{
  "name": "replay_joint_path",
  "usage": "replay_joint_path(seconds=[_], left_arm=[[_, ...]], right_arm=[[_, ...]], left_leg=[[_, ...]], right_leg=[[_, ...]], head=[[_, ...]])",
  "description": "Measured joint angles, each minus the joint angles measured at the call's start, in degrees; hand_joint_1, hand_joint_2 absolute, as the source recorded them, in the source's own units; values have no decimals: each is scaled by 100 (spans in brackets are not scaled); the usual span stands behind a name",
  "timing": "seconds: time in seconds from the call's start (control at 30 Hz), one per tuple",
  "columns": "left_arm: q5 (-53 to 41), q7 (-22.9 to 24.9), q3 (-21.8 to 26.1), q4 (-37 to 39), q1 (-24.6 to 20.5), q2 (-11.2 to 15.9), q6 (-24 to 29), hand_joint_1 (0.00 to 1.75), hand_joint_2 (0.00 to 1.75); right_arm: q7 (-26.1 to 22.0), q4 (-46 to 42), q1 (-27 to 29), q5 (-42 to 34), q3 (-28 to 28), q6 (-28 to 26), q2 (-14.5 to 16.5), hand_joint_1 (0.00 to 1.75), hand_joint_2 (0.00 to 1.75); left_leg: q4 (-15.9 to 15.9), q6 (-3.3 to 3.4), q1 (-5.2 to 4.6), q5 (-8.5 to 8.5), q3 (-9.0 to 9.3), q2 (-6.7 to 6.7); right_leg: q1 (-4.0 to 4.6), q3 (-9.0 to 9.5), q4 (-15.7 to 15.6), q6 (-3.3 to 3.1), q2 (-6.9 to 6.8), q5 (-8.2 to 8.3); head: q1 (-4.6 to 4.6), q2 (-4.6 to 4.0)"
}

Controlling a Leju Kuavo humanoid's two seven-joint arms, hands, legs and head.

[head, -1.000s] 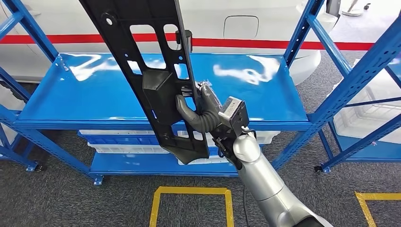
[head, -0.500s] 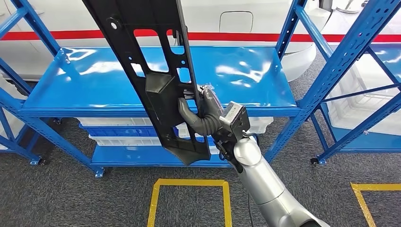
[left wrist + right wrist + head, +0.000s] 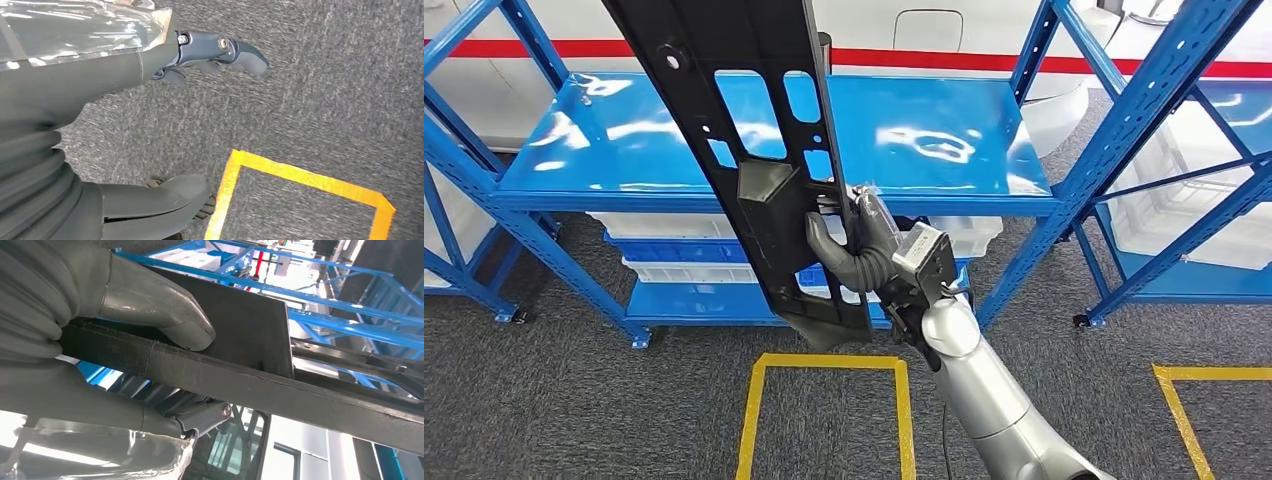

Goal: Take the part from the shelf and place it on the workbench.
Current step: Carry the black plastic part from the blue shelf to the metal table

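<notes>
Carrying the Part Clear of the Shelf

Holding the part [image 3: 759, 170] steady is judged to be the step in hand. The part, a long black moulded panel with cut-out windows, is held in the air in front of the blue shelf [image 3: 554, 190], tilted, its upper end running out of the head view and its lower end hanging above the grey carpet [image 3: 574, 420]. It is clamped by the right hand [image 3: 856, 245] about the panel's edge near a raised block; in the right wrist view the thumb [image 3: 160, 315] is pressed flat on one face and the darker fingers [image 3: 200, 417] are curled under the other. The left hand [image 3: 165, 125] is seen over the carpet with nothing in it, thumb and fingers apart.

The grip lies well below the panel's middle, so a strong turning load on the wrist is to be expected. The clamp should be kept firm and swings kept slow. The long upper end should be watched near the shelf uprights [image 3: 1144, 110] while the body is turned.

No workbench is seen, so the placing step is judged not yet reached.

The shelf top is glossy blue and bare where it is visible. White and blue bins [image 3: 674, 265] are stored on a lower level. Yellow tape lines [image 3: 824, 362] are laid on the carpet in rectangles. A second blue rack [image 3: 1214, 230] stands to the right, and a white body with a red stripe [image 3: 944, 62] lies behind the shelf.
</notes>
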Motion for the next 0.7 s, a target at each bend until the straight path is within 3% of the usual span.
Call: replay_joint_path(seconds=[0.07, 0.13, 0.17, 0.2, 0.27, 0.3, 0.33, 0.37, 0.4, 0.47, 0.53, 0.57, 0.63, 0.7], left_arm=[[1, 0, -1, 0, 3, 0, 3, 0, 175], [2, -1, 1, 0, 13, 5, 7, 0, 175], [2, -2, 1, 1, 20, 8, 8, 0, 175], [2, -3, 1, 1, 29, 11, 9, 0, 175], [-1, -25, 1, 2, 38, 14, 14, 0, 175], [-6, -48, 0, 2, 40, 15, 25, 0, 175], [-14, -76, -1, 2, 42, 18, 36, 0, 175], [-29, -102, -2, 2, 43, 22, 50, 0, 175], [-45, -122, -3, 2, 44, 26, 60, 0, 175], [-74, -145, -12, 1, 32, 32, 67, 0, 175], [-100, -156, -30, -1, 1, 37, 67, 0, 175], [-114, -159, -38, -1, -13, 38, 67, 0, 175], [-134, -158, -50, -1, -24, 39, 68, 0, 175], [-139, -155, -55, 0, -28, 32, 73, 0, 175]], right_arm=[[-13, -27, 6, 16, -1, 0, 3, 175, 175], [-27, -36, 16, 39, -1, 5, 4, 175, 175], [-33, -38, 18, 52, 2, 12, 7, 175, 175], [-40, -41, 22, 64, 4, 20, 11, 175, 175], [-62, -50, 32, 92, 9, 39, 21, 175, 175], [-78, -53, 48, 121, 10, 46, 23, 175, 175], [-93, -54, 69, 161, 10, 52, 22, 175, 175], [-106, -54, 95, 203, 11, 55, 22, 175, 175], [-113, -56, 116, 244, 12, 55, 21, 175, 175], [-115, -80, 129, 295, 15, 52, 21, 175, 175], [-115, -131, 113, 310, 14, 39, 13, 175, 175], [-115, -152, 105, 314, 14, 31, 7, 175, 175], [-115, -173, 99, 324, 15, 19, -6, 175, 175], [-119, -185, 102, 342, 15, 15, -27, 175, 175]], left_leg=[[-11, -64, -9, 107, -38, 0], [-34, -135, 7, 180, -60, -4], [11, -171, 21, 105, -101, -10], [149, -206, 34, -78, -171, -17], [753, -273, 57, -645, -393, -26], [1150, -305, 64, -858, -505, -27], [1473, -331, 71, -937, -574, -27], [1635, -350, 84, -889, -559, -24], [1582, -362, 101, -763, -433, -11], [902, -376, 130, -554, 114, 112], [239, -342, 107, -572, 567, 255], [93, -302, 85, -612, 645, 282], [32, -175, 62, -588, 616, 212], [-9, -42, 62, -513, 574, 145]], right_leg=[[37, 248, -481, -86, 6, -52], [15, 185, -521, -175, 6, 6], [-10, 155, -521, -231, 1, 53], [-39, 117, -529, -288, -6, 111], [-58, 11, -528, -354, -19, 227], [-57, -56, -523, -361, -27, 285], [-57, -122, -518, -354, -39, 334], [-59, -186, -508, -342, -60, 378], [-63, -241, -495, -328, -84, 410], [-60, -312, -452, -298, -136, 444], [-25, -347, -409, -251, -197, 460], [-5, -357, -398, -223, -236, 471], [17, -377, -390, -157, -311, 489], [9, -483, -205, -126, -245, 368]], head=[[-7, 0], [-11, 0], [-13, 0], [-16, 0], [-21, 0], [-22, 0], [-22, 0], [-23, 0], [-23, 0], [-25, 0], [-16, 0], [-11, 0], [8, 0], [15, 0]])
